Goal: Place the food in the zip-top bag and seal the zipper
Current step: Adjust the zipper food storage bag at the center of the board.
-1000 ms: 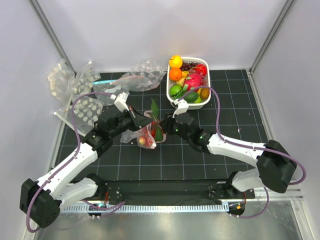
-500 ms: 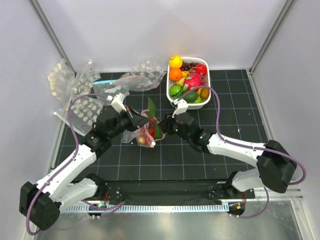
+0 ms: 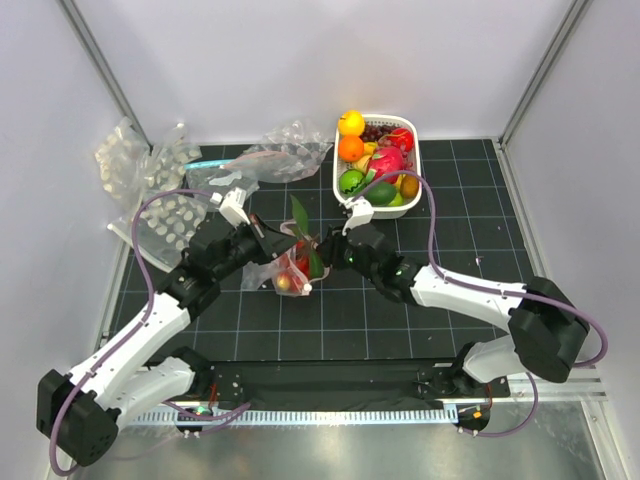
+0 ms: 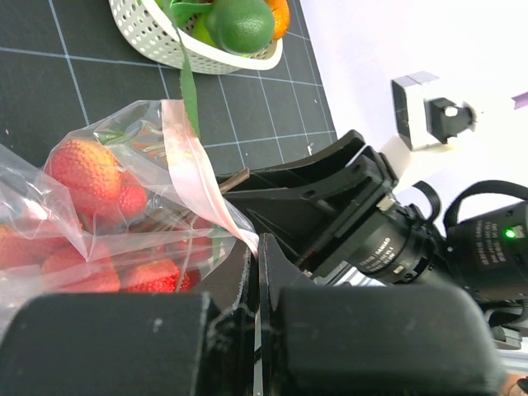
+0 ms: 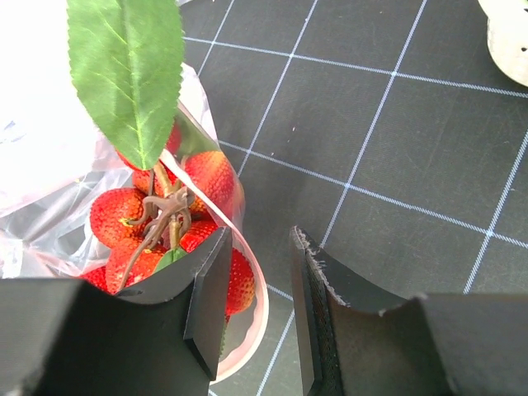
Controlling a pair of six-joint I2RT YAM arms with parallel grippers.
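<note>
A: Item one, the zip-top bag [image 3: 262,272]. Where do we file it?

B: Over the black gridded counter [image 5: 396,148], between the two arms, on the arms' side of the white basket [image 4: 157,37]. We cannot tell whether it rests there or hangs.

A: Contents?

B: One bunch of red strawberries [image 5: 206,177], inside the film. The bunch's green leaf [image 5: 128,66] sticks up out of the mouth.

A: Zipper [image 4: 191,169]?

B: A pinkish strip, unsealed. In the right wrist view it curls in an open loop around the berries.

A: Left fingers [image 4: 276,276]?

B: We log them as closed, pinching the bag at the end of the pink strip.

A: Right fingers [image 5: 210,289]?

B: Apart, with a clear gap. The strip's loop passes between them and neither pad presses it.

A: Remaining stock?

B: The pink dragon fruit [image 3: 387,160] lies in the basket among round fruits, with a green lime [image 4: 243,25] at the near rim. Spare clear bags [image 3: 150,170] are heaped at the counter's far left.
</note>
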